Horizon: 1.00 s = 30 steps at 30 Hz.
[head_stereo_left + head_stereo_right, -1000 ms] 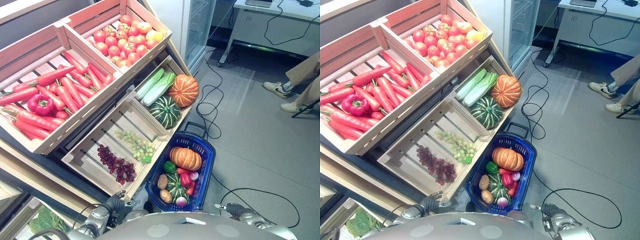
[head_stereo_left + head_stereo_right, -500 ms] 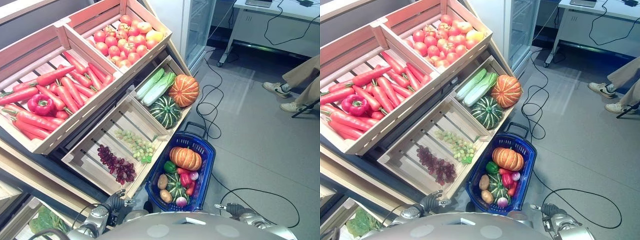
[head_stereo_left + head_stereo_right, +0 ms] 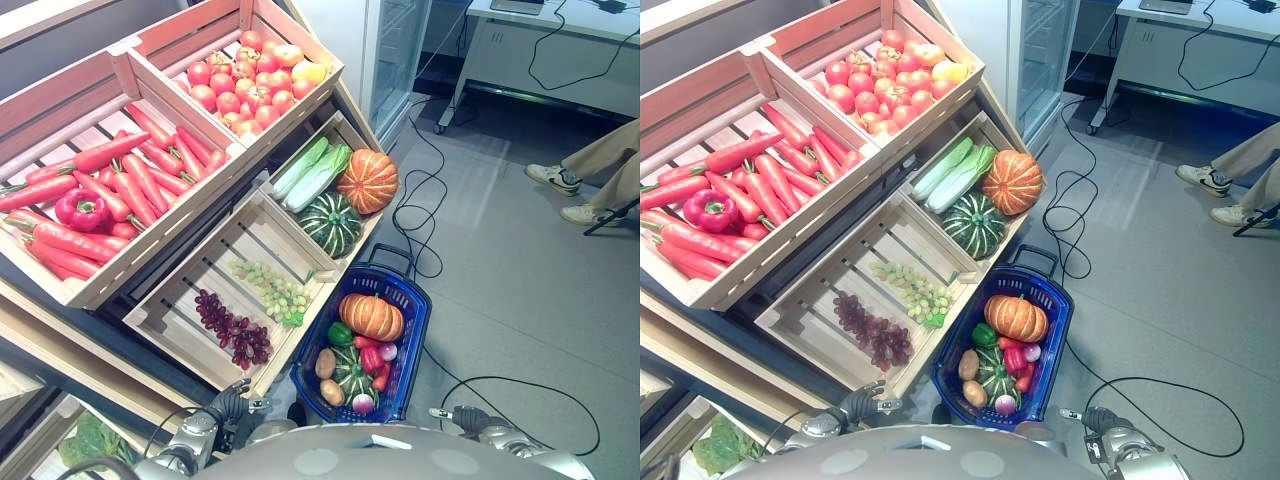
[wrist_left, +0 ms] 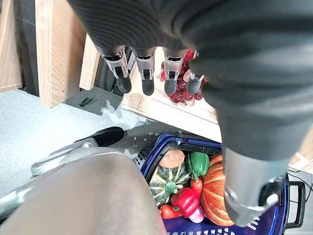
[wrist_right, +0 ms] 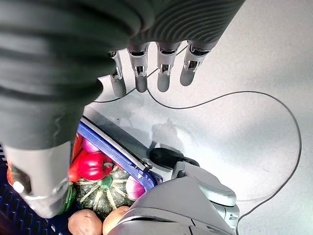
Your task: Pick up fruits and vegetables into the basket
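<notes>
**Basket loaded on floor, both hands empty**

Blue basket [image 3: 412,318] sits on the floor just beside the lower grape crate [image 3: 190,290], black handle [image 3: 392,252] at its far end. Inside: orange pumpkin [image 3: 370,316] at the far end, green pepper [image 3: 340,333] next to it, striped green squash [image 3: 350,372] in the middle, red pepper [image 3: 371,358], two potatoes [image 3: 326,363] on the crate side, and a pink-white radish-like piece [image 3: 362,403] at the near end. Contents are touching, packed together.

Left hand [image 4: 146,73] hangs over the gap between crate edge and basket, fingers straight and spread, nothing held. Right hand [image 5: 146,73] hangs over bare floor just beside the basket's outer rim, fingers straight, nothing held.

Stand around it:
- grape crate holds purple grapes [image 3: 232,326] and green grapes [image 3: 272,286]
- next crate up: green squash [image 3: 330,222], orange pumpkin on shelf [image 3: 367,181], pale green cabbage [image 3: 312,170]
- upper crates: carrots [image 3: 120,180] with one red pepper on carrots [image 3: 82,208]; tomatoes/apples [image 3: 245,80]

A black floor cable [image 3: 415,215] loops past the basket's handle end. A person's legs and shoes [image 3: 560,180] are well apart, by a desk [image 3: 560,30].
</notes>
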{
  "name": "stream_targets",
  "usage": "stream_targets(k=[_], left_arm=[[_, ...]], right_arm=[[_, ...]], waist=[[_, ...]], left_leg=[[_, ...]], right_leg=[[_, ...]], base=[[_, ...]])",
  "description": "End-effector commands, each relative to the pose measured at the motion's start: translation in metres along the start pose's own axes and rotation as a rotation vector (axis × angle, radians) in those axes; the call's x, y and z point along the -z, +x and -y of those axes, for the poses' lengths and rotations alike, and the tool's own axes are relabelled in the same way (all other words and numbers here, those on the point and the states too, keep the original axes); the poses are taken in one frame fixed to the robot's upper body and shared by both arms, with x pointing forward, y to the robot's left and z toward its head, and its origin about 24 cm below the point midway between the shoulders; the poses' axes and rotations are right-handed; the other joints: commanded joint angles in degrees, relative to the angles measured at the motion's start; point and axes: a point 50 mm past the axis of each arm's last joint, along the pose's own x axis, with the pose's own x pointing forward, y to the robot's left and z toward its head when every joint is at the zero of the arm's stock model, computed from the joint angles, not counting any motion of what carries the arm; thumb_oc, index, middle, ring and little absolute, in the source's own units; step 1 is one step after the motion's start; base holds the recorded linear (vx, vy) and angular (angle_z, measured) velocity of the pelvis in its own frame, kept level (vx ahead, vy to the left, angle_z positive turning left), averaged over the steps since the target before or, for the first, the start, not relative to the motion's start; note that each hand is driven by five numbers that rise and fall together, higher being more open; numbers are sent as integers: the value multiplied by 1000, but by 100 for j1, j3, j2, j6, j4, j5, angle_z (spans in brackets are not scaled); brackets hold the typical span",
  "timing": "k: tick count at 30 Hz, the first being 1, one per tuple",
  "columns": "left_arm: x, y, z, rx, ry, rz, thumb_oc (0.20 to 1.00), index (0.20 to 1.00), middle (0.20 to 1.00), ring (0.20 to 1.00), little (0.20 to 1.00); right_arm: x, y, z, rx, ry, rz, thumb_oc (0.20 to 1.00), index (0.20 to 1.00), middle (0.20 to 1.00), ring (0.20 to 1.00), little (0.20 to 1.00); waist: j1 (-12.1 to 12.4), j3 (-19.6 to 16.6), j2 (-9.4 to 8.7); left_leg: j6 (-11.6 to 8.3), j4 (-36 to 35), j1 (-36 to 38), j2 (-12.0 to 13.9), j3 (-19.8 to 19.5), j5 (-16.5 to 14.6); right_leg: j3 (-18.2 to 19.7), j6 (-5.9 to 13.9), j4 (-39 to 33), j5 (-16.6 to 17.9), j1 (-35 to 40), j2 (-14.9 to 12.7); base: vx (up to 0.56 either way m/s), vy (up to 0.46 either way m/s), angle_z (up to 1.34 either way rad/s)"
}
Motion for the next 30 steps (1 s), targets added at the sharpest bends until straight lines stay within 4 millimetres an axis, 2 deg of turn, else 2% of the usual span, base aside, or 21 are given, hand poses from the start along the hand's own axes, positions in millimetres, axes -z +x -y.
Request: stream_targets(k=[1, 15, 23, 26, 30], left_arm=[[-17, 3, -15, -49, -15, 38, 1000, 1000, 1000, 1000, 1000], [-26, 3, -21, -72, -31, 64, 1000, 1000, 1000, 1000, 1000], [-18, 1, -25, -91, -62, 51, 1000, 1000, 1000, 1000, 1000], [-24, 2, -25, -97, -71, 75, 1000, 1000, 1000, 1000, 1000], [-57, 4, -32, -125, -107, 196, 1000, 1000, 1000, 1000, 1000]], right_arm=[[-13, 1, -1, 4, 15, 2, 1000, 1000, 1000, 1000, 1000], [-18, 1, 8, 26, 41, 11, 1000, 1000, 1000, 1000, 1000], [-14, 1, 11, 28, 29, 5, 1000, 1000, 1000, 1000, 1000], [-19, 1, 10, 29, 27, 20, 1000, 1000, 1000, 1000, 1000], [-44, 0, 13, 44, 33, 95, 1000, 1000, 1000, 1000, 1000]], waist=[[117, 133, -250], [147, 178, -231], [150, 295, -254], [157, 468, -239], [127, 988, -177]], left_leg=[[-146, 28, 100, 207, -70, -344], [-146, 28, 84, 209, -89, -331], [-150, 28, -22, 227, -119, -283], [-150, 28, -242, 240, -131, -198], [-141, 28, -774, 216, -186, -33]], right_leg=[[121, 589, 50, 234, -45, -624], [88, 588, 50, 232, -43, -631], [134, 595, 50, 269, -142, -600], [169, 587, 50, 340, -355, -584], [227, 552, 50, 501, -910, -540]], base=[[0, 0, 0], [0, 0, 0], [46, 1, 0], [-28, -4, 0], [-230, -26, -1]])
